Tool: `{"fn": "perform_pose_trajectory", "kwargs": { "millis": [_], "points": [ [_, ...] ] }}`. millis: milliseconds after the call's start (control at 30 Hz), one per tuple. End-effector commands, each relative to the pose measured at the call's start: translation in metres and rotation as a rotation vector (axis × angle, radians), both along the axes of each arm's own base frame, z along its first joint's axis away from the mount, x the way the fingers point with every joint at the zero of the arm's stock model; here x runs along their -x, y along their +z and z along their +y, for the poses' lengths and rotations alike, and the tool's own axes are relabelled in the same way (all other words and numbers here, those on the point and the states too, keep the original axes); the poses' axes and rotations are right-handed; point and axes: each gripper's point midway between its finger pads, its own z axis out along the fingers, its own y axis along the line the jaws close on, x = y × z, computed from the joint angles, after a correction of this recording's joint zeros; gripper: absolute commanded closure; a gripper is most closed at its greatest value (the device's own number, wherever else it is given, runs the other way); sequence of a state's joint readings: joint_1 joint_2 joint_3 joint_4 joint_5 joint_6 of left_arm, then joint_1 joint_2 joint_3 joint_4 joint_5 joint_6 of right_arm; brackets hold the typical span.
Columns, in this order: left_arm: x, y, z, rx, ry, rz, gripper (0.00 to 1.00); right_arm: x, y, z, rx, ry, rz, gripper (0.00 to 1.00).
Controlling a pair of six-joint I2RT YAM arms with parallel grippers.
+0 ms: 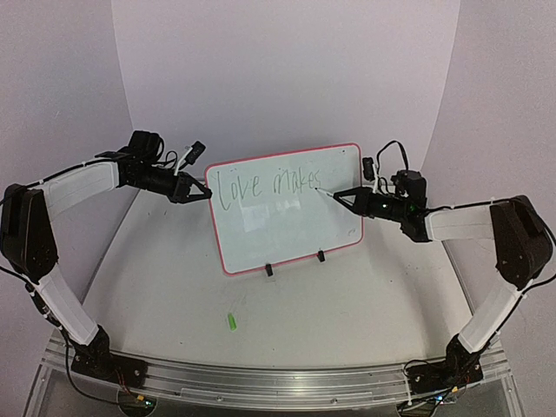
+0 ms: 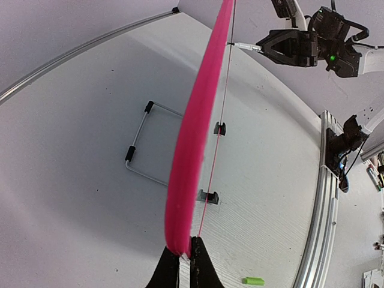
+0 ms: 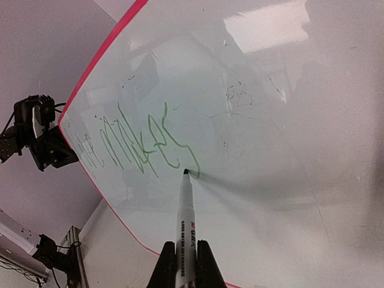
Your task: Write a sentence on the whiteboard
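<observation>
A rectangular whiteboard (image 1: pixel 287 230) with a thin pink-red rim and rounded corners stands near the middle of the pale counter (image 1: pixel 347 304), propped on two small black feet and leaning back slightly. Seen from the left wrist, a bent wire stand (image 2: pixel 141 144) lies on the counter behind it.

The left end effector (image 1: pixel 205 193) is clamped on the whiteboard's left edge. In the left wrist view its black fingers (image 2: pixel 168 270) pinch the pink rim, which runs edge-on up the frame.

The right end effector (image 1: pixel 337 195) is closed on a thin white marker pen (image 3: pixel 188 210) with black lettering on its barrel. The pen's dark tip touches the board's surface just after the last letter written.

The sentence (image 1: pixel 269 185), thin greenish handwriting, reads "Love makes" in one line across the upper part of the board. The right wrist view shows "makes" (image 3: pixel 144 150) close up.

A small bright green cap (image 1: pixel 231 321) lies on the counter in front of the board, well apart from it.
</observation>
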State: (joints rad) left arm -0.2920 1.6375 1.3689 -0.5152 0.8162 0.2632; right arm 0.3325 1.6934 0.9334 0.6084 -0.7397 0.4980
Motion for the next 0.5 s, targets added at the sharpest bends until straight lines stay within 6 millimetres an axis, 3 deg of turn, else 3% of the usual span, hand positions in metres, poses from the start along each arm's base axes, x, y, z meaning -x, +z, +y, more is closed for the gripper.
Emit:
{"fn": "perform_pose_trajectory", "kwargs": {
  "millis": [0,467],
  "points": [
    [0.007,-0.011,-0.005,-0.055,-0.02,0.005,1.0,-0.006,0.014,0.006,-0.009,0.012,-0.038,1.0],
    [0.007,-0.01,-0.004,-0.057,-0.017,0.002,1.0,0.016,0.039,-0.002,-0.015,0.014,-0.076,1.0]
  ]
}}
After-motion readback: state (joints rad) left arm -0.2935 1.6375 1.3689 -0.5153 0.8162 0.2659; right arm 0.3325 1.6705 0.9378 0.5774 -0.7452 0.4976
